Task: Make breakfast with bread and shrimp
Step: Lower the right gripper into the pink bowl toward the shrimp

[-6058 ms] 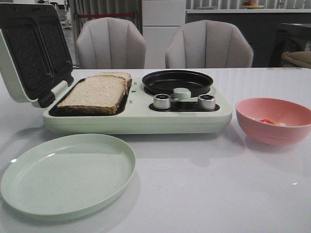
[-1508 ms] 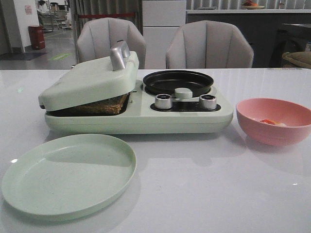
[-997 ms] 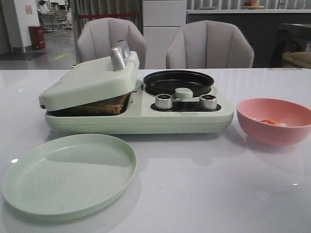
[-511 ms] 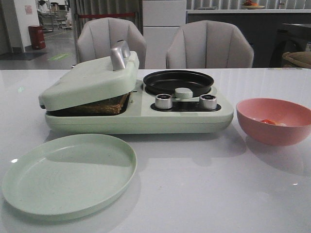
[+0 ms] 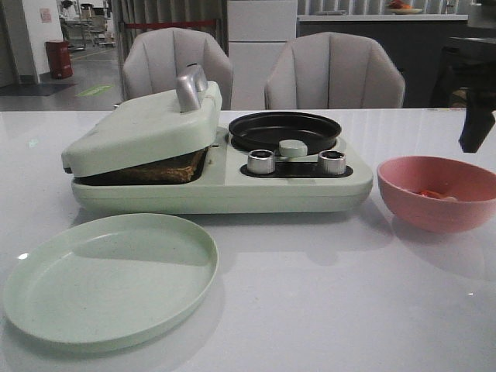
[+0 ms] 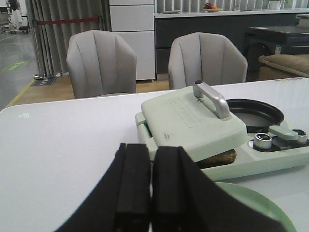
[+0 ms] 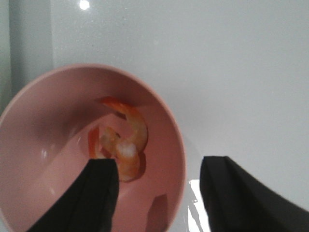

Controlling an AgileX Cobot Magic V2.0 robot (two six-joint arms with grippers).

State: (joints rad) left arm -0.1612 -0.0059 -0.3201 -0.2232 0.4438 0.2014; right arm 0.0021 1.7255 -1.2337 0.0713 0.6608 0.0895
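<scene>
The bread [image 5: 163, 168] lies in the pale green sandwich maker [image 5: 232, 190], and only its brown edge [image 6: 219, 157] shows under the lowered lid [image 5: 139, 128]. The shrimp [image 7: 123, 140], curled and orange-pink, lies in the pink bowl [image 5: 434, 213], where it shows as a small orange bit [image 5: 432, 194]. My right gripper [image 7: 159, 166] hangs open above the bowl [image 7: 48, 121], one finger over the shrimp's side and the other outside the rim. A dark part of my right arm [image 5: 474, 128] shows at the right edge. My left gripper [image 6: 151, 150] is shut on nothing, near the maker's hinge side.
A light green plate [image 5: 108, 279] lies in front of the maker, near the table's front edge. The maker also carries a black round pan [image 5: 283, 130] and two metal knobs [image 5: 260, 161]. Two grey chairs [image 5: 333, 70] stand behind the table.
The maker's lid, open six seconds ago, has stayed lowered on the bread since. My right arm has just come into the front view above the pink bowl.
</scene>
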